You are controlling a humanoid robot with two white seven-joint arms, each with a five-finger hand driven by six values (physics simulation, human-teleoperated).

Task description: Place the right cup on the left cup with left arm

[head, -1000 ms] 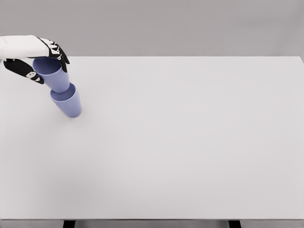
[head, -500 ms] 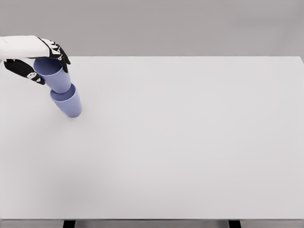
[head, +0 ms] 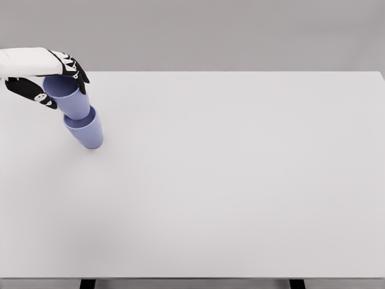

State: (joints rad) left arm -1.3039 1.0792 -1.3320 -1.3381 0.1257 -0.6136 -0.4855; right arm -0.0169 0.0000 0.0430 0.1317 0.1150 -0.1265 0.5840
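Two lavender-blue cups sit at the table's far left in the head view. The lower cup stands on the table. The upper cup rests with its base inside the lower cup's mouth, leaning up and to the left. My left hand comes in from the left edge, and its black fingers are curled around the upper cup's rim. The right arm is out of view.
The white table spreads wide to the right and towards the front. Its front edge runs along the bottom of the picture, with dark legs showing beneath it.
The left hand has shifted very slightly downward around the upper cup. The upper cup has sunk slightly; the lower cup stays where it was.
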